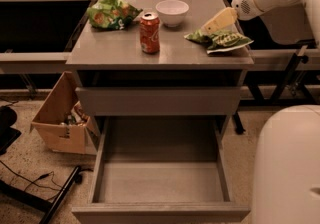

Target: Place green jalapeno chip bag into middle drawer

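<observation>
Nearest me the drawer (160, 211) stands pulled out and empty, so the target is ready. Its low side walls and the closed front (157, 100) just above leave a narrow mouth, though. If I bring the bag in too high or too far back, it could catch on that front, or land on the rim and slide to the floor, maybe toward the box (60, 120) at the left. The white base (287, 168) sits close on the drawer's right, so I judge a careless swing down that side could knock the drawer. Up on the top (115, 50), the can (150, 32) stands upright well left of the work, and a wide sweep leftward could tip it. Beyond that, the bag (225, 40) lies flat near the right front corner with its white edge close to the lip, so a push instead of a pinch could shove it off. The gripper (207, 28) angles down at the bag's back left end, and I cannot tell whether it is clamped on the foil or released. Flat foil gives little to grab, so I expect a slip, or a corner-only hold that lets the bag swing and drop on the way down. Farthest back, the bowl (172, 12) is near the gripper and could be clipped on the lift. The bright bag (111, 13) is well apart, so a mix-up seems unlikely.
</observation>
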`<state>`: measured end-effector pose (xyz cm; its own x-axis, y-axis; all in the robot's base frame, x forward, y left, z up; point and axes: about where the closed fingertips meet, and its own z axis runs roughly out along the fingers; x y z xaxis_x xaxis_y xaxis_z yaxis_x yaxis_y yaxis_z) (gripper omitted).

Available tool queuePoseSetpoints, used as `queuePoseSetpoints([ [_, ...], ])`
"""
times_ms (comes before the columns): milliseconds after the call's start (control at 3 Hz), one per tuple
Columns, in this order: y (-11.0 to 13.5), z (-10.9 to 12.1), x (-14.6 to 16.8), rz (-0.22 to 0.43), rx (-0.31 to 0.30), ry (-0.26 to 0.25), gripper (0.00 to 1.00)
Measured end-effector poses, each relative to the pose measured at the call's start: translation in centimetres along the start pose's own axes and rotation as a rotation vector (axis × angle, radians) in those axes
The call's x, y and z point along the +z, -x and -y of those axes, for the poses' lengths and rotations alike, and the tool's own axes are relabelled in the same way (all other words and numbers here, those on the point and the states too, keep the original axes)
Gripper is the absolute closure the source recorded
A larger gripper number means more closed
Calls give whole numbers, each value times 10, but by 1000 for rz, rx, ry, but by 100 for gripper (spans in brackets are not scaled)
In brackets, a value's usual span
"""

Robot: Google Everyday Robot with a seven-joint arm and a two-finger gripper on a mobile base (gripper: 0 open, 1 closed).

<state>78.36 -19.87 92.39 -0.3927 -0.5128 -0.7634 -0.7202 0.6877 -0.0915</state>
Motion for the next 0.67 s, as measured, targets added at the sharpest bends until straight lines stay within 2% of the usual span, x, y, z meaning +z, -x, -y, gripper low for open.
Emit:
queuePoseSetpoints([
  [333, -22, -11, 48, -21, 38, 101, 27],
  [667, -22, -11, 49, -22, 39, 102, 50],
])
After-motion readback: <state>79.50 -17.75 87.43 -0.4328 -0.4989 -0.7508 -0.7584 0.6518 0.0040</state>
